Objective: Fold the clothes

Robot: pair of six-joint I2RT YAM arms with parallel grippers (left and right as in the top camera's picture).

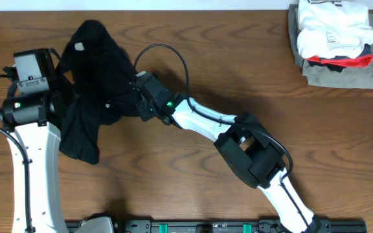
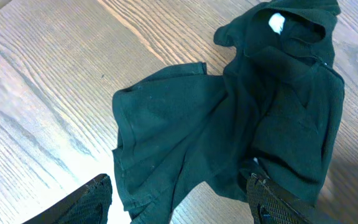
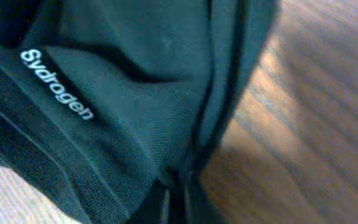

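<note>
Shirt (image 1: 92,84) lies crumpled at the left of the table (image 1: 251,58), with the neck label (image 2: 277,22) showing at the far end of the heap. The right gripper (image 3: 178,196) is clamped on a fold of cloth near the printed text (image 3: 58,84). The left gripper (image 2: 178,186) hangs above the heap with its jaws apart, and nothing is held in it. The step in hand is judged to be spreading the shirt flat. The pinched fold should be drawn outward low and slowly, so that layers are unrolled, not dragged. A hem or shoulder should first be taken by the left gripper, lest the whole heap slide.
</note>
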